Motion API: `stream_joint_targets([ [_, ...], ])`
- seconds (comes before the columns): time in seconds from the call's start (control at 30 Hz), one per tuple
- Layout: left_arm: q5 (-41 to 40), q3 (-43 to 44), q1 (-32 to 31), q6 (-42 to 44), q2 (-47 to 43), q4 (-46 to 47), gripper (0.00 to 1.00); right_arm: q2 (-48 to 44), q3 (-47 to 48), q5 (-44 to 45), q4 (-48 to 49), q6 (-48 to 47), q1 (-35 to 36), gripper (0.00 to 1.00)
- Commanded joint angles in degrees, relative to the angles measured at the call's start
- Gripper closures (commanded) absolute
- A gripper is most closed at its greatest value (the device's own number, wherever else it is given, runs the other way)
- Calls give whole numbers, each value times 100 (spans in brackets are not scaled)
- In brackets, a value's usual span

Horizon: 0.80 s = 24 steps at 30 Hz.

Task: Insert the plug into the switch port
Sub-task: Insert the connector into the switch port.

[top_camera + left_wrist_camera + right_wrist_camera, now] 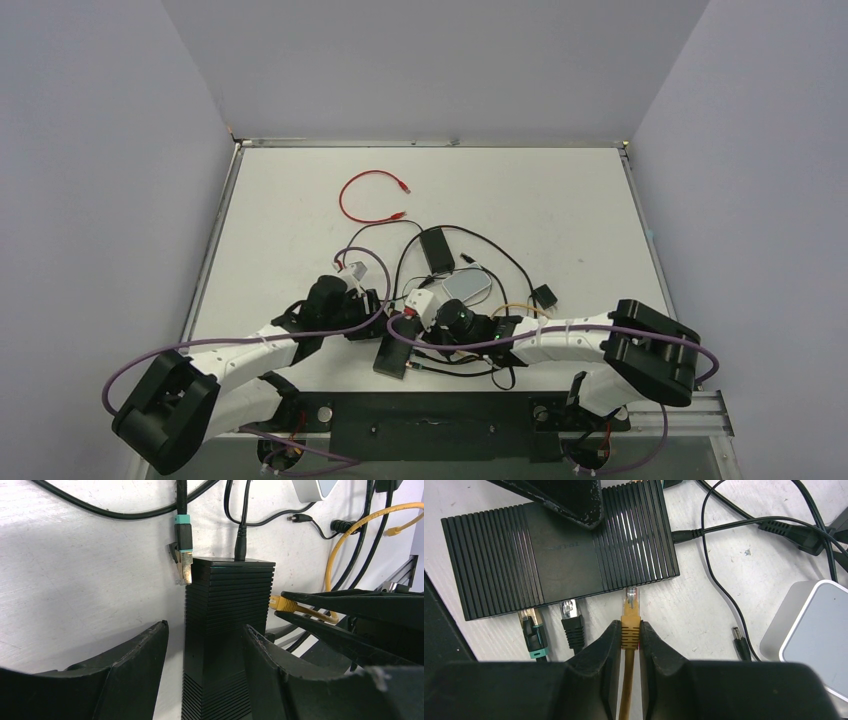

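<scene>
The right gripper has its fingers clamped on the yellow boot of the plug. The plug points straight ahead of them, its long axis a little askew to the near face of the switch. Its clear tip touches that face's edge just ahead of the fingertips. The port is hidden under the top edge, so I cannot tell how far in the tip is. To the fingers' left, a black plug and a teal plug sit at the same face. Beyond, the left gripper lays one finger over the switch's top. The left wrist view adds that its fingers stand apart, astride the switch, and shows the yellow tip meeting the side. The move looks like a straight push forward by the right arm.
</scene>
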Motion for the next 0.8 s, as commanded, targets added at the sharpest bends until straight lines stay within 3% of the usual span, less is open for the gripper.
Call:
stream_joint_targets([
  [0.0, 182, 262, 49, 155, 72, 282, 47, -252, -163, -119, 656, 22, 69, 100],
  [0.77, 744, 182, 49, 392, 92, 188, 51, -186, -655, -219, 2042, -137, 374, 100],
])
